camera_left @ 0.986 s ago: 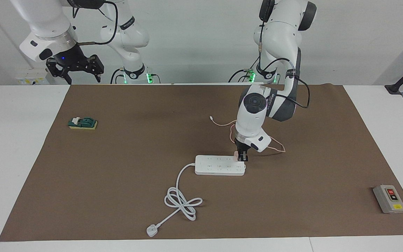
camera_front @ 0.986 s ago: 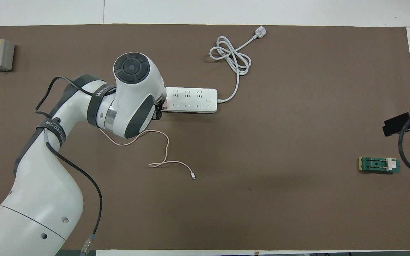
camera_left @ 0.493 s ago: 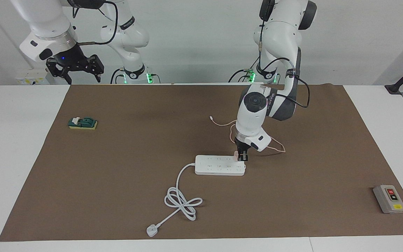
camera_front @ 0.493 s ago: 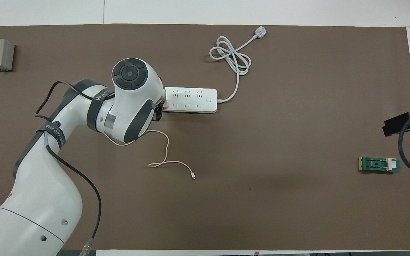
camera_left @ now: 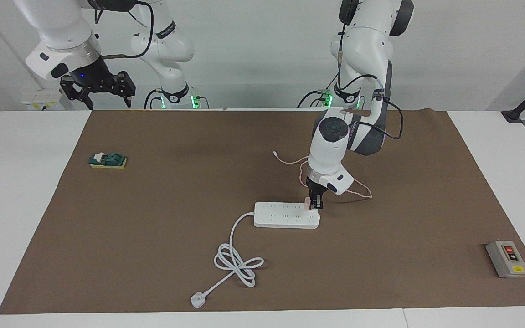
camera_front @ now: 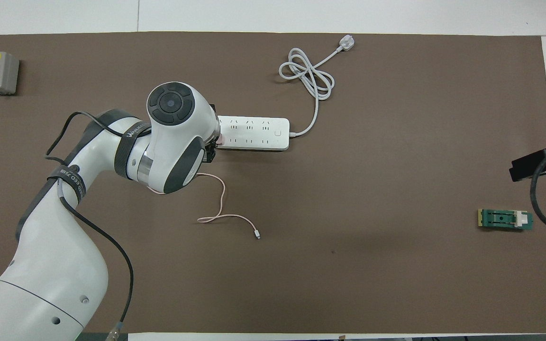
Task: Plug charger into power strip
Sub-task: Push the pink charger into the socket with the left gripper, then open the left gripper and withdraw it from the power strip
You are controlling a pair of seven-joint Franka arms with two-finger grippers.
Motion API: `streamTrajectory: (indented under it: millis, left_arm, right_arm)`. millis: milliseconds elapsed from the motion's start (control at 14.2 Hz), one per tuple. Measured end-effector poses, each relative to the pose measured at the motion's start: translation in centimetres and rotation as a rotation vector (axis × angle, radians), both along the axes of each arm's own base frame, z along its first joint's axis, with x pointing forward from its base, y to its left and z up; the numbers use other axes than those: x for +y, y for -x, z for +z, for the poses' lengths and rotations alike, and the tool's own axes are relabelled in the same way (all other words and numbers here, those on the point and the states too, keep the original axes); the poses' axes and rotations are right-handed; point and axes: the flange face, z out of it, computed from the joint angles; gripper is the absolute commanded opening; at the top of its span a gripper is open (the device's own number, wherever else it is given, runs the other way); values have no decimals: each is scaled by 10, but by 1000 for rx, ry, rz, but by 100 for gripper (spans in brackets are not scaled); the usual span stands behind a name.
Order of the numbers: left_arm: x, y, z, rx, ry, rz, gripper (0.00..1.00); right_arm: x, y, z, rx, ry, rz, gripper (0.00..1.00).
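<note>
Left gripper low; charger [camera_left: 307, 203] seemingly upright.

Bright, even light; soft faint shadows; sharp, no glare.

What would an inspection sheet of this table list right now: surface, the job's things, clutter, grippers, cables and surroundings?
Surface: brown mat over a white table.
Job's things: power strip flat on the mat; pink charger sits at its end toward the left arm's end of the table.
Clutter: grey switch box; green block.
Grippers: left gripper down at the charger, whether it grips cannot be told; right gripper open, waiting raised at its own end of the table.
Cables: thin pink cable loose on the mat; white cord looped, its plug unconnected.
Surroundings: white wall.
</note>
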Motion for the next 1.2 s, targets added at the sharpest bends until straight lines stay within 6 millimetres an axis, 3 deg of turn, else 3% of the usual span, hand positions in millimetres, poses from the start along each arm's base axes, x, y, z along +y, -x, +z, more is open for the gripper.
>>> streamTrajectory:
  millis: [211,493,775,986,1198]
  left_arm:
    - [7,-13,8,-15,6,10,100]
    - [26,-30,52,-15,0,-5,100]
    - [44,-28,96,-2,-15,-102,100]
    - [71,-22,130,24,-30,-224,100]
    - [112,-21,165,28,-40,-372,100]
  right_arm:
    - [0,0,0,0,0,1,100]
    - [0,0,0,0,0,1,100]
    - [1,0,0,0,0,1,100]
    - [1,0,0,0,0,1,100]
    - [1,0,0,0,0,1,100]
